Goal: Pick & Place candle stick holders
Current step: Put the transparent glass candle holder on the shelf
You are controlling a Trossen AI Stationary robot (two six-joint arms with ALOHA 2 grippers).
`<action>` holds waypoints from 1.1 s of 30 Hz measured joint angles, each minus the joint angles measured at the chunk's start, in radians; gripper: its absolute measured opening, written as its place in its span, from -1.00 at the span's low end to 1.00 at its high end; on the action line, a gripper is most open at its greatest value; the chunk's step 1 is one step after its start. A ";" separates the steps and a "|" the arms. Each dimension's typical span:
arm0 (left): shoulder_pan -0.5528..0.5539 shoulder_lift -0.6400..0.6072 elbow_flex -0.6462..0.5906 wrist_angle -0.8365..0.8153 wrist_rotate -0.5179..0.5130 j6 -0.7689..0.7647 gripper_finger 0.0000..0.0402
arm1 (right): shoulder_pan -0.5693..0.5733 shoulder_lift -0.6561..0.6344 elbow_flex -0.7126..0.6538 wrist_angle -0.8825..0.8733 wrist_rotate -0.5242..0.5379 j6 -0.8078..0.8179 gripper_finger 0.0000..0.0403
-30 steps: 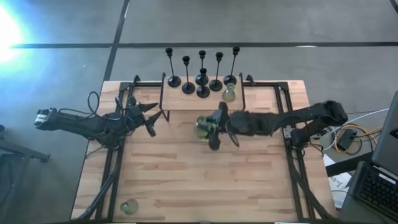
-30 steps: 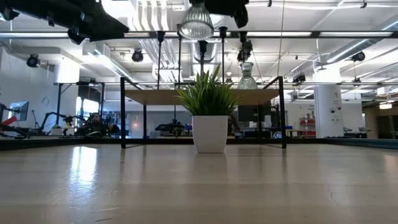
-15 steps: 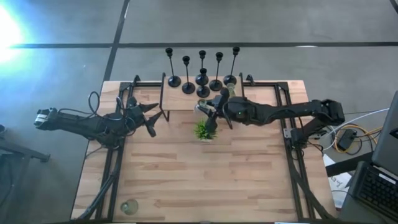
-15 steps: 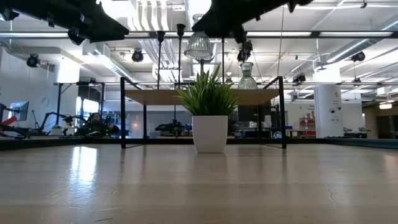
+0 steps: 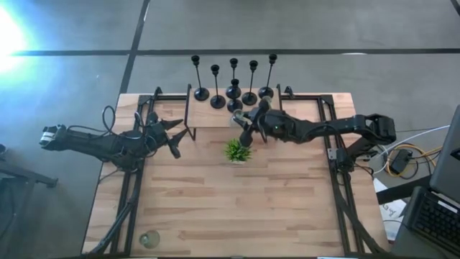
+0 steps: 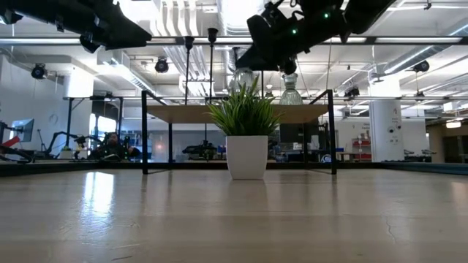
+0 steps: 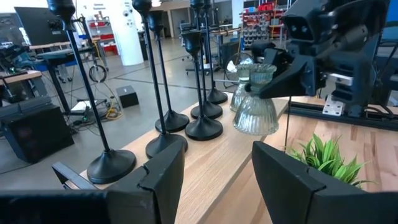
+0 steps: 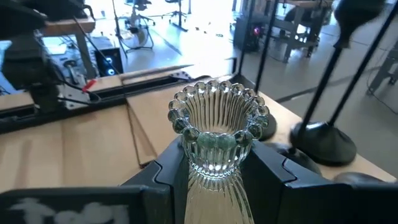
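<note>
Right gripper [image 5: 244,124] reaches over the raised shelf [image 5: 208,115] at the far side of the tabletop [image 5: 230,201]. Fingers partly closed around the narrow waist of a ribbed glass candle holder [image 8: 216,134], one finger each side, beaded rim up, holder upright. In the left wrist view the same glass holder [image 7: 255,106] hangs just above the shelf board, near a second glass holder [image 7: 240,93] standing behind it.

Left gripper [image 5: 175,138] waits at the shelf's left end, fingers spread apart, nothing between them.

Six black candlesticks [image 5: 233,86] stand in a cluster along the shelf's far edge, round bases down, varied heights. In the left wrist view their bases [image 7: 112,167] sit close together on the board. A third glass holder [image 5: 149,239] sits alone at the near left corner of the tabletop, well apart from everything else.

Small potted plant [image 5: 236,151] in a white pot stands on the tabletop just in front of the shelf, below the right gripper.

Surface: pale wood planks, black metal frame rails on both sides. Room beyond: open workshop with ceiling lights, exposed ducts, benches and equipment. Cables and a keyboard [image 5: 435,216] lie off the right edge.
</note>
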 joint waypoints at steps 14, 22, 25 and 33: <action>0.000 0.001 0.000 0.001 0.000 0.000 -0.04 | -0.028 0.001 -0.003 -0.007 -0.040 0.001 -0.46; 0.000 0.001 0.000 -0.002 0.000 0.000 -0.04 | -0.048 0.001 -0.003 -0.008 -0.082 -0.005 -0.46; 0.000 0.001 0.000 -0.002 0.000 0.000 -0.04 | -0.059 0.014 -0.003 -0.005 -0.108 -0.005 -0.46; 0.000 0.002 0.000 -0.003 0.000 0.000 -0.04 | -0.073 0.060 0.012 -0.004 -0.108 -0.013 -0.46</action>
